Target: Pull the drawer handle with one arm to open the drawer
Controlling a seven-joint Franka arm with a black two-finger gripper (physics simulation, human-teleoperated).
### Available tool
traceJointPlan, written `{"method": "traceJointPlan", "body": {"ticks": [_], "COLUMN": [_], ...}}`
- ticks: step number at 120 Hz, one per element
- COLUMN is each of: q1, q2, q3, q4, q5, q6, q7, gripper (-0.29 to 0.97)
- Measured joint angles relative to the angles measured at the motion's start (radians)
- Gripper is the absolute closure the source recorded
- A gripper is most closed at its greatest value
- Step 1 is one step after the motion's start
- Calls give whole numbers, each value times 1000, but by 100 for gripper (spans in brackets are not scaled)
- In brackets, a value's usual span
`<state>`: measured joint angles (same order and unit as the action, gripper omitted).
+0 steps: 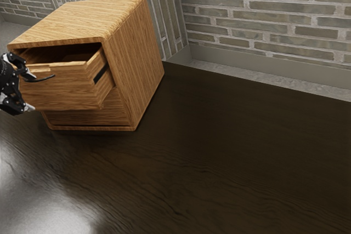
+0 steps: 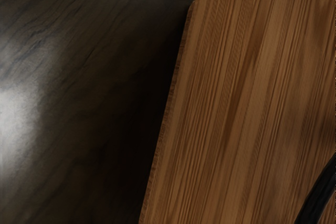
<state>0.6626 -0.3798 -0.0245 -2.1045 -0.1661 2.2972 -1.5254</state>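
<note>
In the exterior view, the black gripper (image 1: 12, 86) sits at the exterior view's left edge, right against the front of the top drawer (image 1: 66, 86) of a light wooden cabinet (image 1: 129, 42). The thin dark drawer handle (image 1: 40, 78) curves out from the drawer front and meets the gripper. From this angle I cannot tell whether the jaws are clenched on the handle or released beside it. The top drawer stands partway out of the cabinet toward the jaws, and a shadowed opening shows behind its front and under the cabinet's top board. One side wall of the drawer is exposed, with a dark slot along it. Below the jaws, the lower drawer (image 1: 88, 114) lies flush with the cabinet body. The cabinet rests on a dark wooden table (image 1: 219, 163), which stretches well beyond the jaws toward the exterior view's right. A grey brick wall (image 1: 263, 9) runs behind the cabinet. In the wrist view, a wood-grain panel (image 2: 252, 103) with long straight grain lies just ahead of the hand, and its edge is set off against the dark table (image 2: 79, 77), which carries a pale glare patch. A black curved shape (image 2: 321, 195) shows against the panel closest to the hand, and I cannot tell what it is.
</note>
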Motion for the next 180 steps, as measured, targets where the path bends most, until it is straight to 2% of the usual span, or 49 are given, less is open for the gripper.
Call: {"method": "traceJointPlan", "body": {"ticks": [98, 122, 148, 180], "q1": [7, 19, 48, 52], "q2": [-235, -265, -279, -288], "q3": [-2, -10, -60, -63], "q4": [-225, -252, -260, -267], "q5": [-37, -45, -55, -63], "q6": [29, 30, 29, -4], "q7": [-1, -1, -1, -2], "gripper": [4, 4, 4, 4]}}
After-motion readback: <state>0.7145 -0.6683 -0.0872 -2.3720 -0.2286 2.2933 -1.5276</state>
